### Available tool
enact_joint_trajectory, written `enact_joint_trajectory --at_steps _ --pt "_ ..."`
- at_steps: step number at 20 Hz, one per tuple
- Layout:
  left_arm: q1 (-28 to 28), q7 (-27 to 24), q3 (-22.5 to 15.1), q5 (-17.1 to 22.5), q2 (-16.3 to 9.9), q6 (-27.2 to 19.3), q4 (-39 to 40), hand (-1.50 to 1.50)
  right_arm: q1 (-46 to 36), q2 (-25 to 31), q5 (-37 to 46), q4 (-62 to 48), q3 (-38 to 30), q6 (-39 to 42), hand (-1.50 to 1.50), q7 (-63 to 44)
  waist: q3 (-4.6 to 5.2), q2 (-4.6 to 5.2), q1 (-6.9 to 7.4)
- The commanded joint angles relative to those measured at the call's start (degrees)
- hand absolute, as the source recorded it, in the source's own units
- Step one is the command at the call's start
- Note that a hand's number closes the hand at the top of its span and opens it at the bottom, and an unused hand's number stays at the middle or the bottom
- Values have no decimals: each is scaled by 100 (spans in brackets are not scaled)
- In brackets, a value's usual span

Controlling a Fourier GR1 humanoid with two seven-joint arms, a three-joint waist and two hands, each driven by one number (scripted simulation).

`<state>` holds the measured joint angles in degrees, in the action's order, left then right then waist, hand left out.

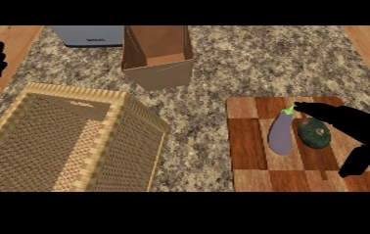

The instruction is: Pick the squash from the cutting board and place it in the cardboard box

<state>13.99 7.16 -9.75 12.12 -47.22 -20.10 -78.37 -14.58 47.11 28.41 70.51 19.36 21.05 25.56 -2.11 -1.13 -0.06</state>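
The squash (315,132) (dark green) lies between the right hand's (347,125) open, unclosed fingers (314,108).

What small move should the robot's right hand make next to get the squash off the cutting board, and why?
Probably lower the right hand and curl its fingers round the squash. The hand hangs open just over it, not yet holding it. The squash lies on the cutting board close beside the eggplant, so the fingers should stay to the squash's side. The cardboard box stands open further back.
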Motion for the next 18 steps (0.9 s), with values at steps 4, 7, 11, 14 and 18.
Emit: enact_joint_trajectory --at_steps 4,7,11,14,18 --pt "-747 -322 -446 -162 809 -337 143 0 111 -255 253 -50 113 -67 -150 -588 221 118 60" --pt "-632 -296 -354 -94 698 -205 150 0 -108 -564 433 -207 162 -211 -150 -905 218 132 127" --pt "-703 -282 -325 -77 682 -212 166 0 -73 -533 619 -138 -108 -1008 150 -604 213 120 77" --pt "-628 -172 -389 -26 714 -144 75 0 -156 -839 821 -372 -103 -1410 150 -703 207 142 144" --pt "-520 -178 -239 11 532 -114 276 0 -150 -1151 1074 -229 -209 -1799 150 -1549 219 119 57"
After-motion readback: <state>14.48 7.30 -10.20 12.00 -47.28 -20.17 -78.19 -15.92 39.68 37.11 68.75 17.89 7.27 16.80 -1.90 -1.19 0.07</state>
